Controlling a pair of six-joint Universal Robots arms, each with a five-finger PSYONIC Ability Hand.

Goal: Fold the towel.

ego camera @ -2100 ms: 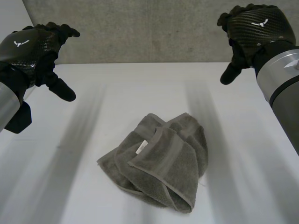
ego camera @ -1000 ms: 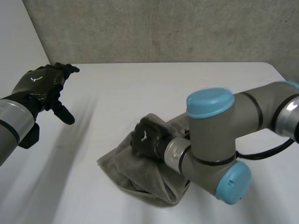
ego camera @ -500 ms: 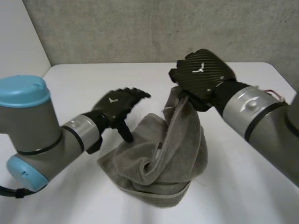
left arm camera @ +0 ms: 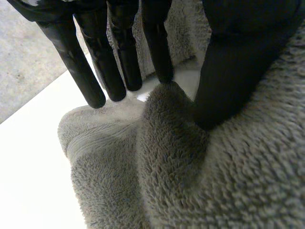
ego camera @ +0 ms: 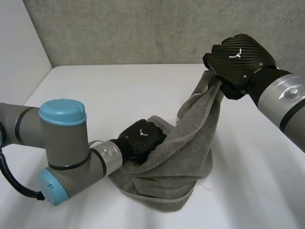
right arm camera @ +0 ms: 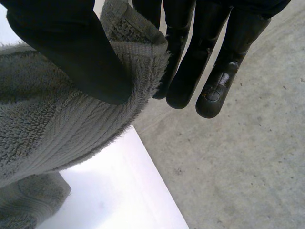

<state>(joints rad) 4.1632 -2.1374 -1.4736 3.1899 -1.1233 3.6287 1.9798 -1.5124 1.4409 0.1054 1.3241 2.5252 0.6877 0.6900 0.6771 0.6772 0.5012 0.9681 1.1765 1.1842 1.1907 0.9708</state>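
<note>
The grey towel (ego camera: 186, 152) lies bunched in the middle of the white table, with one part drawn up into a taut strip. My right hand (ego camera: 240, 57) holds that strip's top above the table, back right of the heap. In the right wrist view its thumb (right arm camera: 62, 43) pinches the towel's banded edge (right arm camera: 124, 71) against the fingers. My left hand (ego camera: 142, 137) rests on the heap's left side. In the left wrist view its thumb (left arm camera: 228, 81) presses into the towel (left arm camera: 190, 181), and a ridge of pile lies between thumb and fingers (left arm camera: 159, 57).
The white table (ego camera: 95, 90) has bare room on every side of the towel. A grey wall (ego camera: 143, 28) stands close behind its far edge. My left arm's elbow (ego camera: 62, 143) lies low over the table's front left.
My right hand has carried the towel's edge higher and further right, stretching it. My left hand has dropped onto the heap's left side and is still half open at the pile.
</note>
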